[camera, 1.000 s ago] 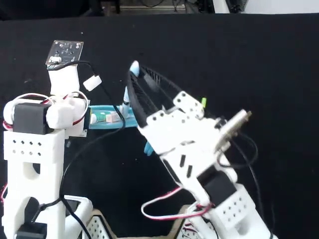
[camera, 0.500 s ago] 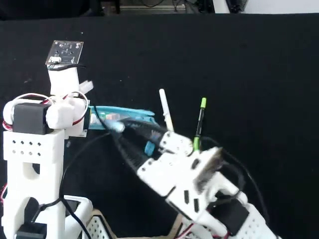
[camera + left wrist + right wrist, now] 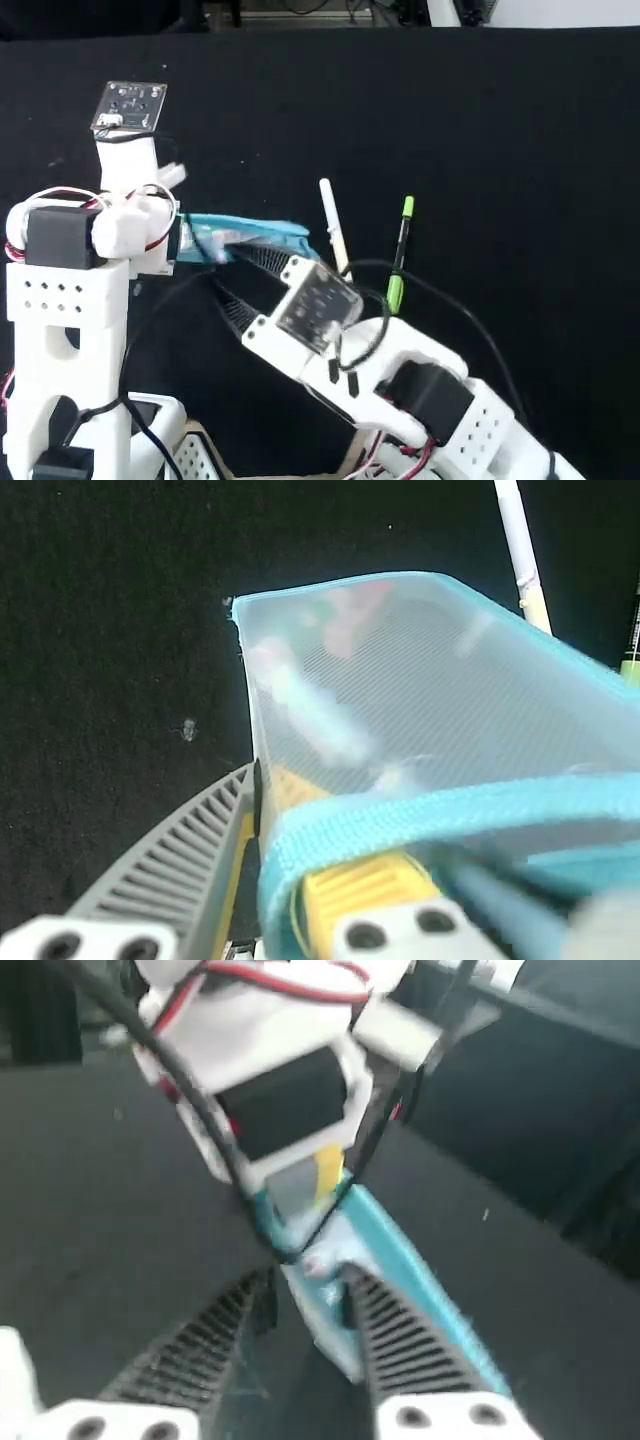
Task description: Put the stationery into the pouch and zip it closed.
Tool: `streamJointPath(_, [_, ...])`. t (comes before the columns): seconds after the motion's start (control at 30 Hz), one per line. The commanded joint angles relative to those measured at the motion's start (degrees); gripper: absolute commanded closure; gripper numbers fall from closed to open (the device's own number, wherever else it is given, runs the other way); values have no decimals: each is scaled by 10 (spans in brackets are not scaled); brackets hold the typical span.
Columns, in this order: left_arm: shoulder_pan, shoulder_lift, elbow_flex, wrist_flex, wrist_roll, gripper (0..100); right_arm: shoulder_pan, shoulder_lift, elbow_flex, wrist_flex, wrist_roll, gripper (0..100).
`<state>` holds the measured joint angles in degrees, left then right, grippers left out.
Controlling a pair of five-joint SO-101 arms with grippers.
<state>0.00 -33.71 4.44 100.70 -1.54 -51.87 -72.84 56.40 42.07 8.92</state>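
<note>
Black ribbed right claw: jaws parted, set either side of the pouch's end and gripping nothing. You probably have it there to let go of the pen it carried, into the pouch.
Pouch: translucent mesh with teal trim, soft-walled, between the two arms. There are blurred pale shapes inside, too unclear to name.
Left claw: clamped on the pouch's teal edge, steadying it for your other arm.
White pen and green pen: lying on the worktop just beyond the pouch, near each other but apart. You should count the loading unfinished.
</note>
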Motion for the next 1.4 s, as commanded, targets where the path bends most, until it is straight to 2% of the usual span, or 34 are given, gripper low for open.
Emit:
streamJointPath(0.0, [6,4,0,0,6,970,-11,16,-114,119,-64,763])
streamJointPath(0.13, [6,4,0,0,6,970,-10,11,-175,185,-78,734])
streamJointPath(0.2, [6,4,0,0,6,970,14,11,-208,200,-78,734])
streamJointPath(0.33, [4,4,0,0,6,970,136,11,-256,206,-79,734])
streamJointPath(0.5, [6,4,0,0,6,970,316,32,-223,215,-93,734])
streamJointPath(0.63, [6,4,0,0,6,970,413,89,-152,212,-165,734])
streamJointPath(0.73, [6,4,0,0,6,970,461,159,-117,192,-185,734])
streamJointPath(0.83, [6,4,0,0,6,970,482,249,-105,153,-189,734])
streamJointPath(1.03, [6,5,0,0,6,970,469,443,-148,55,-185,734])
streamJointPath(1.2, [4,5,0,0,6,970,499,592,-239,42,-192,734])
streamJointPath(1.37, [6,5,0,0,6,970,547,727,-313,43,-277,734])
